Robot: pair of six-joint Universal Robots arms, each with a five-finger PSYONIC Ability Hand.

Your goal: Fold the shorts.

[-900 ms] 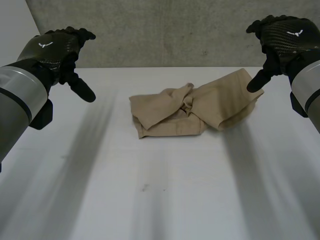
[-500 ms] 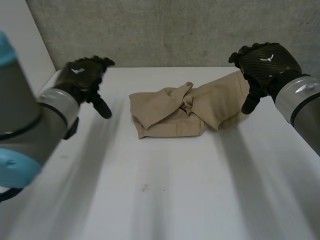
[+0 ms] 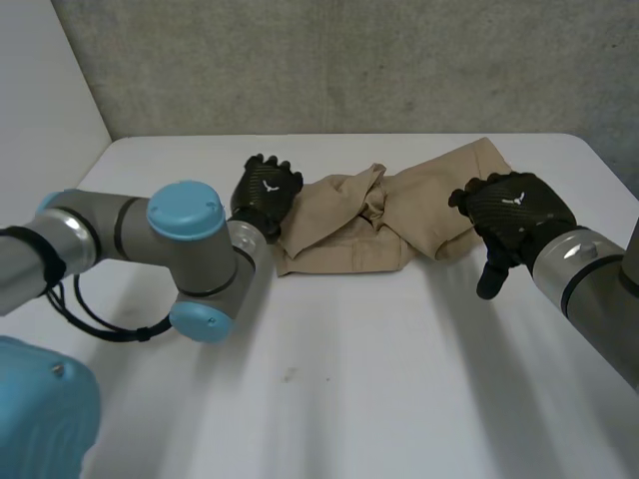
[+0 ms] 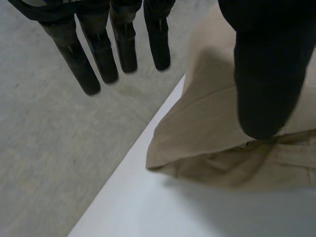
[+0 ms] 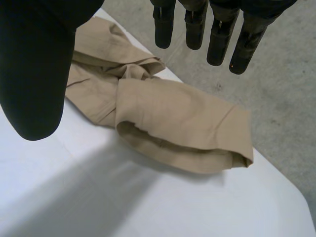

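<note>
- While the tan shorts lie twisted and bunched at upper centre of the white tabletop, folding has not begun; this looks like the reach.
- Left robot hand is at the shorts' left edge, fingers straight, thumb spread, holding nothing.
- Right robot hand is at their right end, also spread and empty.
- Next, probably: grip both ends, untwist, flatten.
- Half a second ago both hands were higher and wider apart.
</note>
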